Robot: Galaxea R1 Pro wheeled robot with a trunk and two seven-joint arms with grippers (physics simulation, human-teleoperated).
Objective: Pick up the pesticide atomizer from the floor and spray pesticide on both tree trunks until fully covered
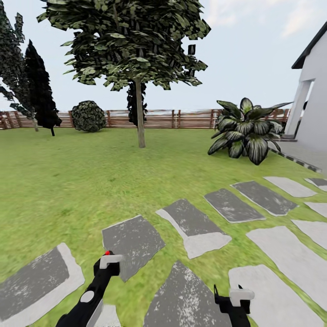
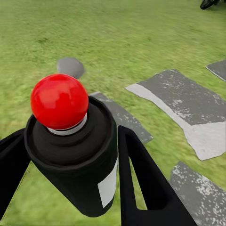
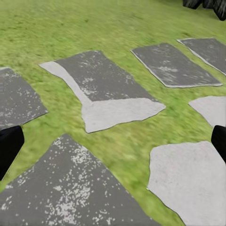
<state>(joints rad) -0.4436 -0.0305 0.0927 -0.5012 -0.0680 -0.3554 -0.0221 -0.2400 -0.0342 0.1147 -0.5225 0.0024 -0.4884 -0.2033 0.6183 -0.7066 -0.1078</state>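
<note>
1. In my left jaws (image 2: 70, 155) sits the atomizer (image 2: 75, 160), clamped on its dark body with one finger on each side; in the head view it shows low down beside the paving, above the lawn (image 1: 68, 181).
2. My right jaws (image 3: 113, 141) stand open and hold nothing, their black tips wide apart over the grey stones (image 3: 99, 94).
3. The bottle looks small, rigid and smooth-walled, so I judge it light but apt to slip or twist if squeezed off-centre. The grip round the middle of the body, below the head, seems the right place, since it leaves the top free.
4. The round red knob (image 2: 59, 101) on top is the only part standing clear of the fingers, and I would keep them off it.
5. A white label (image 2: 108, 186) shows on the side, but I can read no writing or brand on it.
6. One tree (image 1: 131, 41) stands ahead across the grass, its pale trunk (image 1: 140, 116) well apart from me, in front of the fence (image 1: 159, 119).
</note>
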